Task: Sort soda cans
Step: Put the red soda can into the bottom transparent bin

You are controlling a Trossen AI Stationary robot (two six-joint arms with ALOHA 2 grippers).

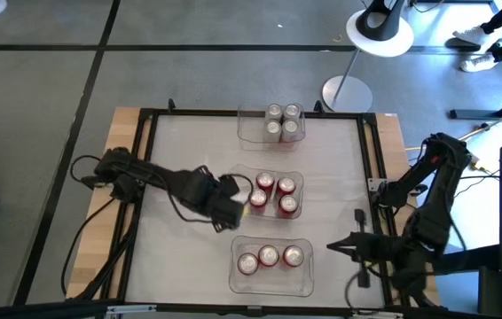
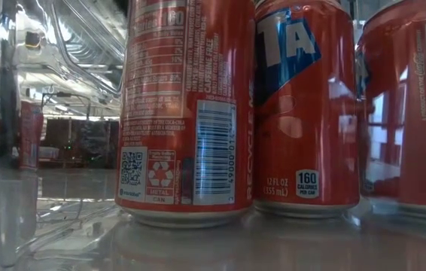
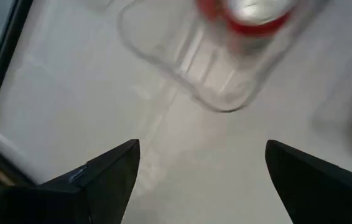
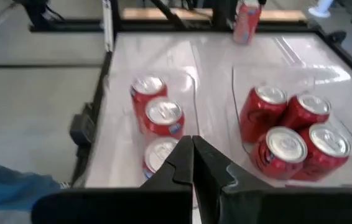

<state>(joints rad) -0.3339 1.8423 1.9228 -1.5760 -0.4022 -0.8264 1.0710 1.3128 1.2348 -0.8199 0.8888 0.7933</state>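
Observation:
Four silver cans stand in the far clear tray. Four red cans fill the middle tray, and three red cans stand in a row in the near tray. The right wrist view also shows a lone red can upright on the table below the left arm. My left gripper hovers at the middle tray's left side; its fingers are open with only bare table between them. My right gripper waits shut by the table's right edge, pointing left at the near tray.
The three clear trays line up down the table's middle. A black frame borders the white mat, and cables trail along the left side. In the low view the near tray's red cans fill the picture. A lamp stand is beyond the far edge.

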